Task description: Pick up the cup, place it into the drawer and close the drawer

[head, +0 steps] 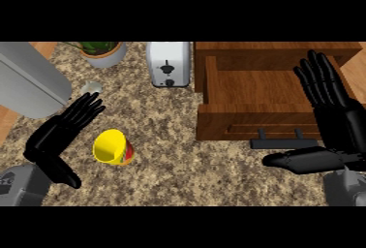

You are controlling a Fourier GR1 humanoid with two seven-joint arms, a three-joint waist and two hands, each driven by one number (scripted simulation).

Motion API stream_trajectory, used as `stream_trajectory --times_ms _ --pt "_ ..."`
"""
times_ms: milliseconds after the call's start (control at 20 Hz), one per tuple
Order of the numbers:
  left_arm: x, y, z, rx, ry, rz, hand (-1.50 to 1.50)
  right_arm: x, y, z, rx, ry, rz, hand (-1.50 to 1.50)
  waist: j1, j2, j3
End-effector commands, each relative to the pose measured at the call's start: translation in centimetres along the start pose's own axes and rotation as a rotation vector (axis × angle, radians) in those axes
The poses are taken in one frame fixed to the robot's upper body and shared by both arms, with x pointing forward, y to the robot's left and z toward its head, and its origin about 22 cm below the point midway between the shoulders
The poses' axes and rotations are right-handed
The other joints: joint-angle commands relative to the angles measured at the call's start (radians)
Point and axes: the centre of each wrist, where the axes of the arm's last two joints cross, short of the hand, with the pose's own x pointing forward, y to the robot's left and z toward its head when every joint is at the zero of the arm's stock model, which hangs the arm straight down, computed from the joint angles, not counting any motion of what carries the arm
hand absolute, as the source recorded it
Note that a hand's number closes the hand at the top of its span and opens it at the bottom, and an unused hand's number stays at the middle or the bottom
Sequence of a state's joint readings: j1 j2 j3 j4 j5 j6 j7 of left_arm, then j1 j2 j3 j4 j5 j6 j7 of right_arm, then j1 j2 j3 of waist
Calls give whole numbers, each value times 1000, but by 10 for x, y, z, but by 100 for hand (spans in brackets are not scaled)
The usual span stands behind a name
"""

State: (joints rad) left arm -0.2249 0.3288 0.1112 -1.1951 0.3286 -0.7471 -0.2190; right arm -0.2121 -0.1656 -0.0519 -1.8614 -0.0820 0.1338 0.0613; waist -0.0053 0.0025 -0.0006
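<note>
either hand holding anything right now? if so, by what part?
Nothing is held. The left hand is open beside the yellow cup, which lies on the counter. The right hand is open over the open drawer.

Kitchen, domestic by the look of it. Speckled granite-like counter fills the view. Silver toaster stands at 12 o'clock, a potted plant just beside it at 11. Large grey appliance at 10 o'clock; kind cannot be told. Wooden cabinet at 1 o'clock with its drawer pulled open, dark handle in front.
</note>
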Motion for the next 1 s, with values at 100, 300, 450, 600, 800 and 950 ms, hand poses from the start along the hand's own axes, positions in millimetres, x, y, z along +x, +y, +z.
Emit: stream_trajectory --times_ms 100,300,450,600,800,950 --pt "-33 26 12 45 58 -45 -150 6 -14 -4 -2 -27 12 -150 -4 0 0" --pt "-57 32 18 54 81 -24 -150 16 -22 -3 6 -15 -12 -150 -8 1 -1" --pt "-78 23 20 47 93 -46 -150 2 -10 -25 1 -31 12 -150 -5 5 -1" --pt "-88 21 8 81 104 -65 -150 23 -4 3 23 -12 -22 -150 -27 5 -2" --pt "-94 27 23 98 90 -65 -150 16 6 -18 23 -17 -9 -150 -23 10 -4" --pt "-106 18 24 96 97 -77 -150 5 -13 -17 20 -30 -11 -150 -26 13 -4"
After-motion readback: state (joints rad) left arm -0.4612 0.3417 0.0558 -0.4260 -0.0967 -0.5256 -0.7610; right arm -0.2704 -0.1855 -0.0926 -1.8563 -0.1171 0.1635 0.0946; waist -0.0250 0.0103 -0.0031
